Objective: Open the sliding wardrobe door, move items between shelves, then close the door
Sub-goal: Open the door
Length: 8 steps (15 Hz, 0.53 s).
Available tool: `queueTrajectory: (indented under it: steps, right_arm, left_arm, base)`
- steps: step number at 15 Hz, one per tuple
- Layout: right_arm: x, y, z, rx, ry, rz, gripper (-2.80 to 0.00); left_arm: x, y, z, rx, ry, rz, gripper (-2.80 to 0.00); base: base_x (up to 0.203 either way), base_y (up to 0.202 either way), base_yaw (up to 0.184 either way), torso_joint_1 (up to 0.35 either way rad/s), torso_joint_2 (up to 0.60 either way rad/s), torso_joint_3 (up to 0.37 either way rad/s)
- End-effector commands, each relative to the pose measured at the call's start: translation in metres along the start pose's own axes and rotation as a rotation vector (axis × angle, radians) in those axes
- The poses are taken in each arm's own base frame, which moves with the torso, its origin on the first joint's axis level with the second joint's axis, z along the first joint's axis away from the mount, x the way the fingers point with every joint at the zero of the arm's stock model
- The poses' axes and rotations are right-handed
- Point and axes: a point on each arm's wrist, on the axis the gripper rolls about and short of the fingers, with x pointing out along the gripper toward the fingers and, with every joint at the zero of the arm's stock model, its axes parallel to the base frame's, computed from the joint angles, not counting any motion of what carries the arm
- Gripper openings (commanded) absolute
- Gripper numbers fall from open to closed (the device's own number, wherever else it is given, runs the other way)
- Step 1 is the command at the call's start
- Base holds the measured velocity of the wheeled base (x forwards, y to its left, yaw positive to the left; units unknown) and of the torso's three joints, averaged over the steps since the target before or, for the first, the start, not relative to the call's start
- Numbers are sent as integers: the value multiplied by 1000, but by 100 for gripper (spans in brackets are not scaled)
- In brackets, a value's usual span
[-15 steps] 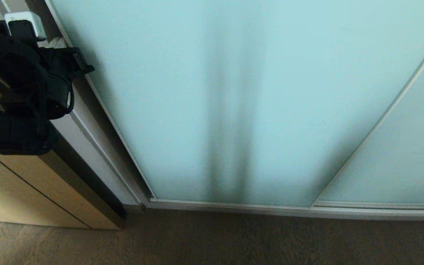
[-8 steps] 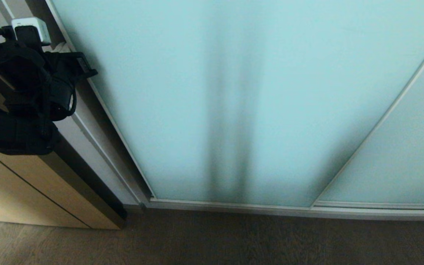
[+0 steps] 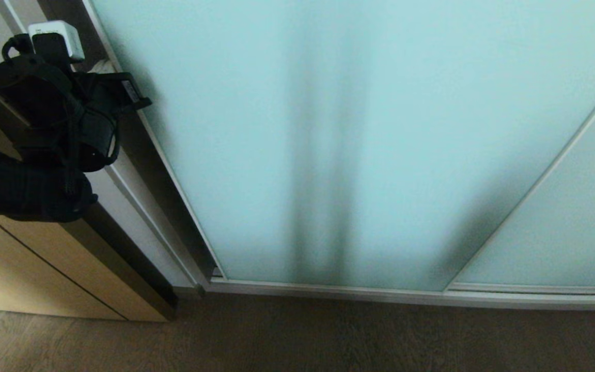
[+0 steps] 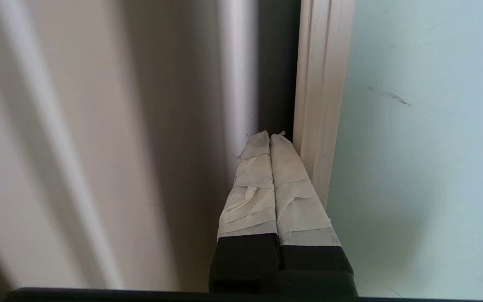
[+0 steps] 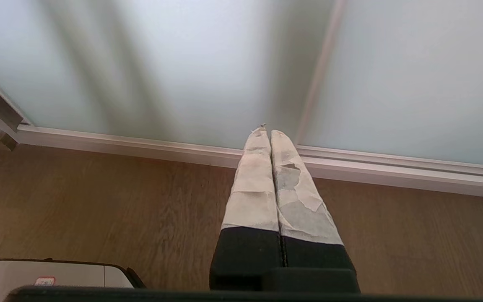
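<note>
Left wrist view shows the left gripper (image 4: 270,134), its two tape-wrapped fingers (image 4: 252,184) pressed flat together, tips pushed into the dark gap just beside the slim silver frame edge (image 4: 315,105) of the tall frosted pale turquoise sliding wardrobe door (image 3: 359,129), apparently touching that edge. From the head camera that door fills most of the scene above the brown wood-grain floor (image 3: 328,336), with a narrow dark opening along its left side next to the tan wood-grain cabinet (image 3: 29,279). Well above the floor, the right gripper (image 5: 266,131) is held with its taped fingers closed on nothing, pointing toward the door's silver bottom rail (image 5: 141,144).
</note>
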Motion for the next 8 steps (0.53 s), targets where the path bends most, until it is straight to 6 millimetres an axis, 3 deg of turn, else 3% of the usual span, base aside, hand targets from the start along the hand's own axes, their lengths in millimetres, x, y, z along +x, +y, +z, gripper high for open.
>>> queueTrajectory:
  steps: [1,6,8]
  right_arm:
    - [0,0,0,-1,-2,0,-280]
    - [0,0,0,-1,-2,1,-280]
    - [0,0,0,0,-1,1,-280]
  left_arm:
    - [-9,-17,14,-35,-22,-45,-280]
    - [-29,-55,25,-91,-11,-114,-280]
    - [-39,-62,26,-101,1,-130,-280]
  base:
    - [0,0,0,0,0,0]
    - [0,0,0,0,0,0]
    - [0,0,0,0,0,0]
